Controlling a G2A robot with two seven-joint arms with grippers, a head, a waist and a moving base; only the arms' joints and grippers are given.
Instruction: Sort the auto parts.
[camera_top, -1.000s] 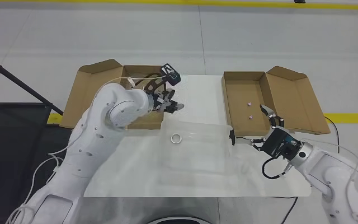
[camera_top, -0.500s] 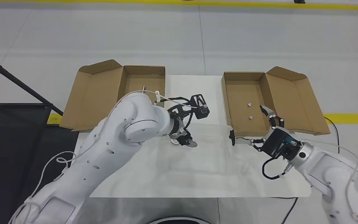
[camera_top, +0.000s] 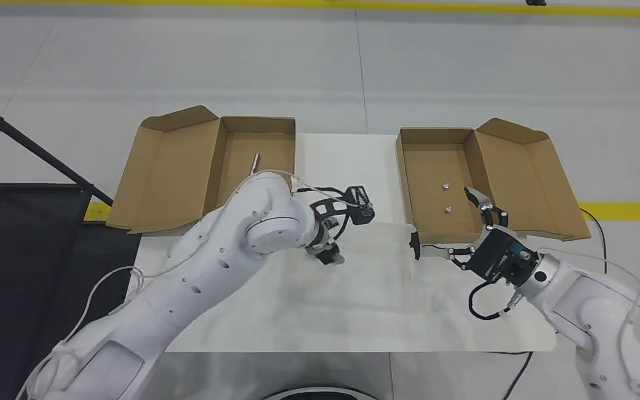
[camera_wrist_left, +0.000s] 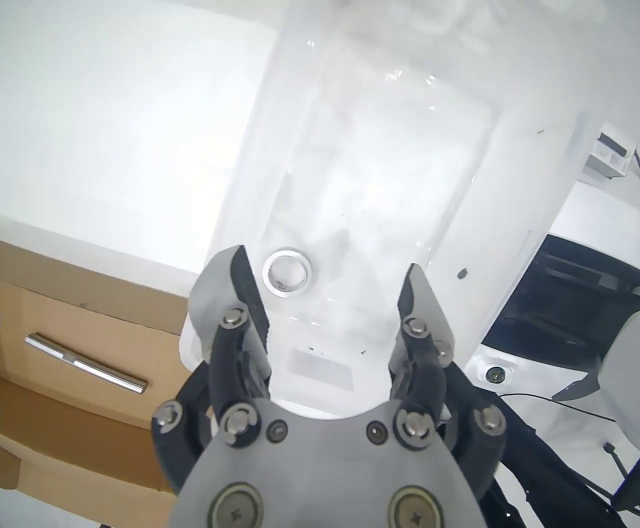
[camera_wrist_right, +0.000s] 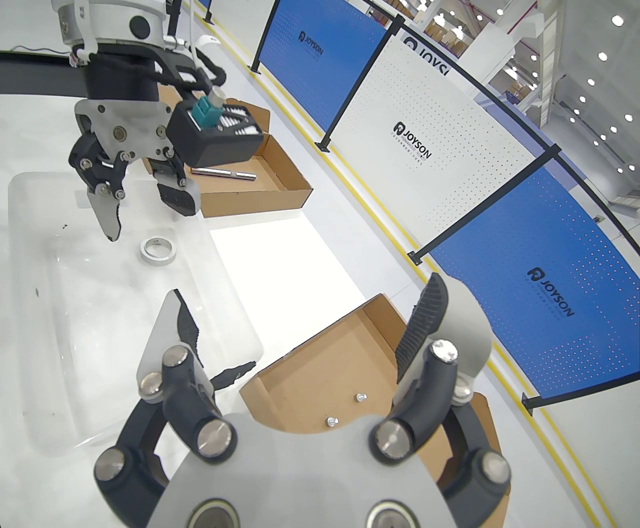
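One metal ring (camera_wrist_left: 287, 274) is left in the clear tray (camera_wrist_left: 380, 165) at the middle of the table (camera_top: 350, 300). It is laid flat with its hole upward, so no long axis has to be matched. The left gripper (camera_wrist_left: 326, 265) is held above the tray's left end, its fingers spread wide with nothing between them. The ring is seen below it, not centred in the gap but close to the finger on the side of the left box (camera_top: 270, 135). A small shift toward that side would probably be needed before any descent. The right gripper (camera_wrist_right: 304, 287) is likewise spread open and empty. It is placed at the near left corner of the right box (camera_top: 435, 165), well apart from the ring, so the left arm is judged the nearer one. A steel rod (camera_wrist_left: 86, 362) is lying in the left box, and two small studs (camera_top: 444, 184) in the right box. Compared with a second ago, the left arm has been brought from over the left box to the tray, while the right gripper has not been moved.
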